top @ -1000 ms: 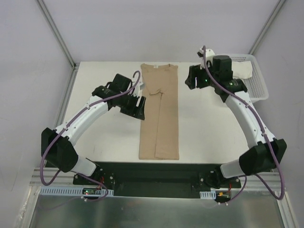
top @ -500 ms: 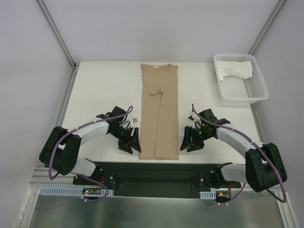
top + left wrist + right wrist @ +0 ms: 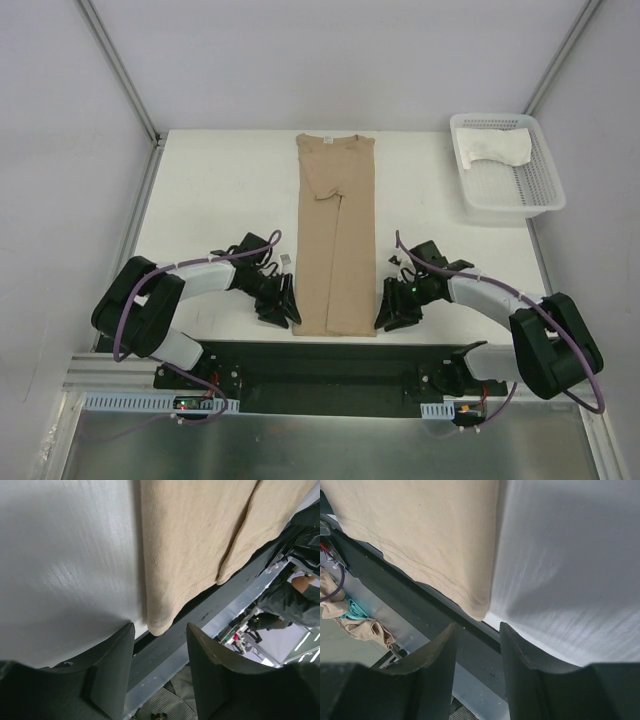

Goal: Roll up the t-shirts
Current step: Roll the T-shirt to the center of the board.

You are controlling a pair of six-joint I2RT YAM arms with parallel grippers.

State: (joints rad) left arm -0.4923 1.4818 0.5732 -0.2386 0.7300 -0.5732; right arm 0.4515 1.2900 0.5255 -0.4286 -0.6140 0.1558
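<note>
A tan t-shirt, folded into a long narrow strip, lies flat down the middle of the white table with its collar at the far end. A white t-shirt lies crumpled in the basket. My left gripper sits low at the strip's near left hem corner. In the left wrist view that gripper is open, with the tan t-shirt's corner just beyond the fingertips. My right gripper sits at the near right hem corner. It is open too, and the tan t-shirt's corner lies just past its tips.
A white mesh basket stands at the back right of the table. The table's near edge and the black base rail run directly under both grippers. Grey walls and metal posts close in the far side.
Both arms swung from mid-table down to the near hem corners of the tan t-shirt. Both pairs of jaws have narrowed but remain apart.
</note>
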